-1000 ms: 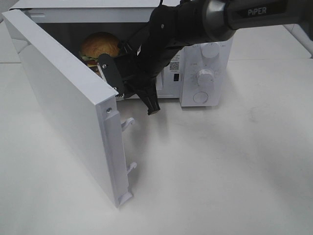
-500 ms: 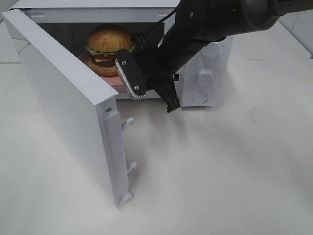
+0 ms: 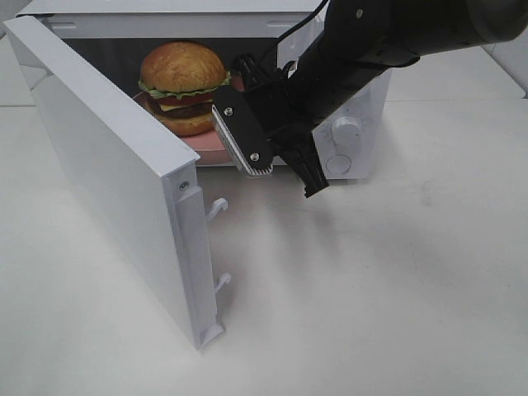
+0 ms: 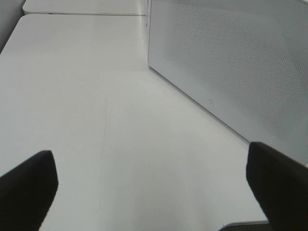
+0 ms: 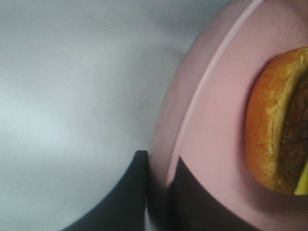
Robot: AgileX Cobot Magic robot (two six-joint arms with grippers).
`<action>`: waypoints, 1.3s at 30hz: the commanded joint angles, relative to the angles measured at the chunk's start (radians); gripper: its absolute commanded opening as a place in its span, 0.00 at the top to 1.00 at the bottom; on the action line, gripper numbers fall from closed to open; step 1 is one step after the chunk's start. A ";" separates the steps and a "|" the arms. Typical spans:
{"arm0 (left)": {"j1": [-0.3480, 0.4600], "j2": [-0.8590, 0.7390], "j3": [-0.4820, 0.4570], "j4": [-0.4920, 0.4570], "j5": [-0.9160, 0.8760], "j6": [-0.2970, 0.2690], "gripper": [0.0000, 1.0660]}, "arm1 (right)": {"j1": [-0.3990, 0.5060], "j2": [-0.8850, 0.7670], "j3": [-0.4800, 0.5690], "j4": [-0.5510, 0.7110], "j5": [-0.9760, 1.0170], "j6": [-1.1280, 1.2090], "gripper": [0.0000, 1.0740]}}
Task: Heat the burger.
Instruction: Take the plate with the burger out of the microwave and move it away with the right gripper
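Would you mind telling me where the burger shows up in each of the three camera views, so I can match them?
Exterior high: the burger sits on the pink plate inside the open microwave, upper left of the picture, beside the right gripper.
Left wrist: not in it; only the table and a white perforated panel show.
Right wrist: its bun edge is at the right border.
Shared landmark: the pink plate, seen in the exterior and right wrist views.

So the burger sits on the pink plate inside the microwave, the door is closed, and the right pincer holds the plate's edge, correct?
Not quite: the door is open, swung wide toward the camera in the exterior high view. The rest stands: the burger sits on the pink plate inside the microwave, and the right wrist view shows the right pincer closed on the plate's edge.
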 commanded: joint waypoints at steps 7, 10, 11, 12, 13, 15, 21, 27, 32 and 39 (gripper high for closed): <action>0.002 -0.005 0.001 -0.002 -0.011 -0.001 0.06 | -0.009 -0.127 0.139 0.006 -0.088 -0.004 1.00; 0.002 -0.005 0.001 -0.002 -0.011 -0.001 0.06 | -0.009 -0.135 0.150 0.006 -0.088 -0.004 1.00; 0.002 -0.005 0.001 -0.002 -0.011 -0.001 0.06 | -0.009 -0.160 0.180 0.006 -0.089 -0.004 1.00; 0.002 -0.005 0.001 -0.002 -0.011 -0.001 0.06 | -0.008 -0.187 0.213 0.013 -0.102 -0.004 1.00; 0.002 -0.005 0.001 -0.002 -0.011 -0.001 0.06 | -0.008 -0.187 0.213 0.013 -0.102 -0.004 1.00; 0.002 -0.005 0.001 -0.002 -0.011 -0.001 0.06 | -0.008 -0.213 0.252 0.027 -0.118 -0.004 1.00; 0.002 -0.005 0.001 -0.002 -0.011 -0.001 0.06 | -0.008 -0.304 0.356 0.027 -0.126 -0.004 1.00; 0.002 -0.005 0.001 -0.002 -0.011 -0.001 0.06 | -0.008 -0.428 0.489 0.027 -0.136 -0.001 1.00; 0.002 -0.005 0.001 -0.002 -0.011 -0.001 0.06 | -0.008 -0.532 0.582 0.027 -0.139 0.012 1.00; 0.002 -0.005 0.001 -0.002 -0.011 -0.001 0.06 | -0.008 -0.676 0.677 0.023 -0.139 0.052 1.00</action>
